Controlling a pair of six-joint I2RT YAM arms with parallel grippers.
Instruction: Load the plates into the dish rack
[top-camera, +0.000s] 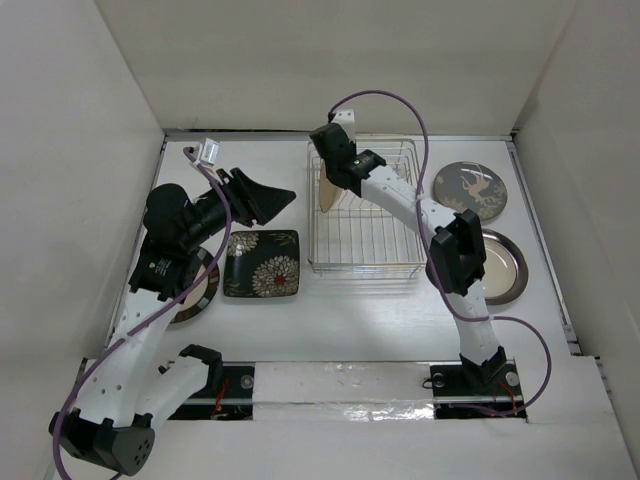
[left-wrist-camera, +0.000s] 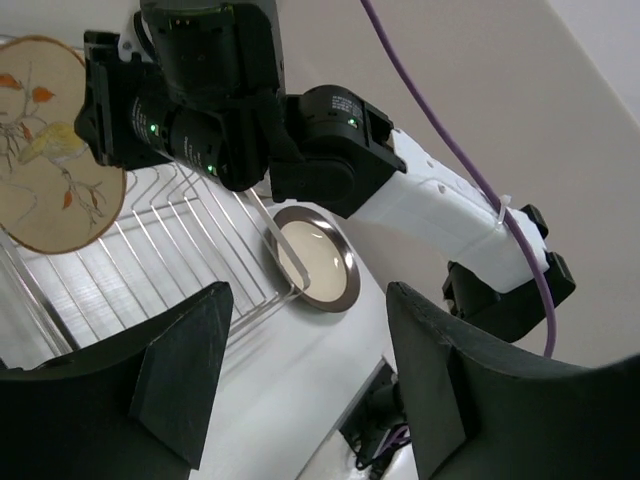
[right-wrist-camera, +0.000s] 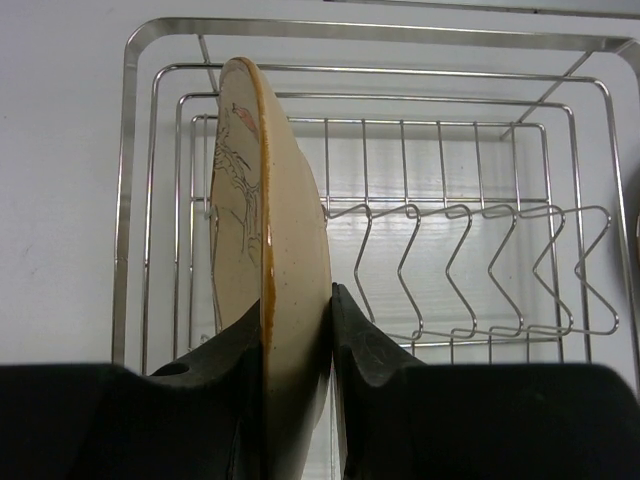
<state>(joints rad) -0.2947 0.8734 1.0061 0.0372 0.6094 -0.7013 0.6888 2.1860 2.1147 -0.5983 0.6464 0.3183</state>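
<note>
One tan plate (right-wrist-camera: 275, 280) stands on edge at the left end of the dish rack (right-wrist-camera: 130, 150), its rim clamped in the right pincer (right-wrist-camera: 298, 322). It looks stiff, glazed, likely slippery and breakable. Wire prongs (right-wrist-camera: 470, 270) to its right could catch it. The left pincer (left-wrist-camera: 308, 310) gapes wide, empty, near the square plate (top-camera: 262, 263) on the worktop (top-camera: 350, 310).
</note>
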